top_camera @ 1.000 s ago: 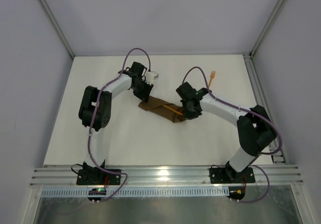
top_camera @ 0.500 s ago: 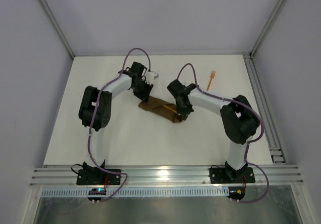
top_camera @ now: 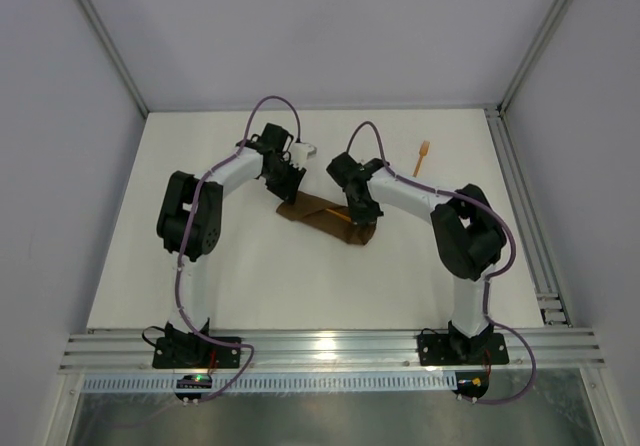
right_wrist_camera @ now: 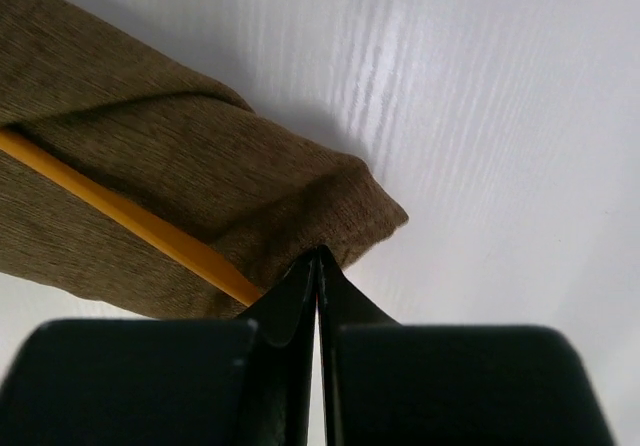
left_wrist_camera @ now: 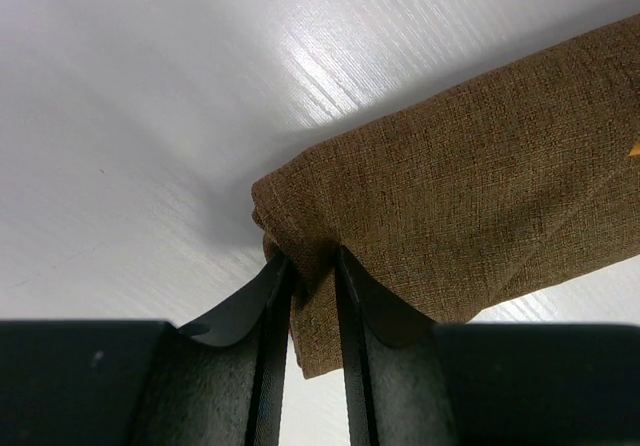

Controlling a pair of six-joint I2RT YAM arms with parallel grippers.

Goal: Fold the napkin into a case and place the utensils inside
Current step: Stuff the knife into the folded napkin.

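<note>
While my left gripper (left_wrist_camera: 312,266) pinches the left end of the brown cloth case (top_camera: 318,213) in a narrow hold, the strip lies slantwise on the white desk (top_camera: 250,276). An orange utensil (right_wrist_camera: 130,221) runs along its fold, tucked against the cloth. At the right end my right gripper (right_wrist_camera: 318,261) has its fingers pressed fully together, tips touching the cloth's edge; whether any fabric is caught I cannot tell. Farther right, the orange fork (top_camera: 423,155) lies well apart on the desk.
</note>
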